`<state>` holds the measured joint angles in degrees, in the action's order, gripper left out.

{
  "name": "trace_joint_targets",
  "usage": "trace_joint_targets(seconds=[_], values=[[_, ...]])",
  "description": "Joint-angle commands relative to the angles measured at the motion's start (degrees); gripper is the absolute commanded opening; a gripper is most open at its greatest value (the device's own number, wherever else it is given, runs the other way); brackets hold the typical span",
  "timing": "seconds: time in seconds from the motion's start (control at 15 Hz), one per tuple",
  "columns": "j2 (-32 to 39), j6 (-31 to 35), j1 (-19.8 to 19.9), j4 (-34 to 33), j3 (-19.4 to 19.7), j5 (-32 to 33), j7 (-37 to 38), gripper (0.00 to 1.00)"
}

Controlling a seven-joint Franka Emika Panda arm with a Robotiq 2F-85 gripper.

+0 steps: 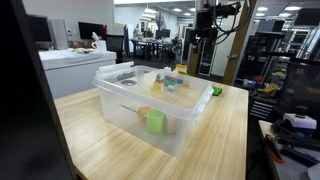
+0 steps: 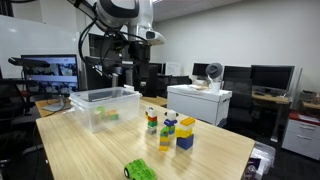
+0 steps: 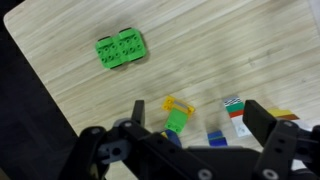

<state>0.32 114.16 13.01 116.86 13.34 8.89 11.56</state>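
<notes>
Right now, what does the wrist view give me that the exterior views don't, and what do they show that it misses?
Only the wrist view shows the gripper close up: its jaws are wide apart above the block stacks, which are seen from the top. Only the exterior views show the clear bin with toys inside, among them a green cup, as well as the arm overhead and the office around. Both share the wooden table, the green toy car and the block stacks.
</notes>
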Motion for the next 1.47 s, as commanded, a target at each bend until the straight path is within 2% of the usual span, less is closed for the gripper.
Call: trace_joint_targets(seconds=[0.0, 0.27, 0.6, 1.07, 1.4], values=[[7.32, 0.07, 1.24, -7.58, 1.43, 2.96, 1.03, 1.0], [13.5, -0.66, 1.81, -13.91, 2.16, 2.1, -3.81, 1.0], [17.21, -0.36, 2.07, -18.39, 1.9, 2.84, -11.16, 1.0], [16.76, -0.94, 1.81, -18.4, 1.7, 2.41, -12.24, 1.0], [18.17, 5.88, 3.28, -18.38, 1.89, 3.52, -17.8, 1.0]])
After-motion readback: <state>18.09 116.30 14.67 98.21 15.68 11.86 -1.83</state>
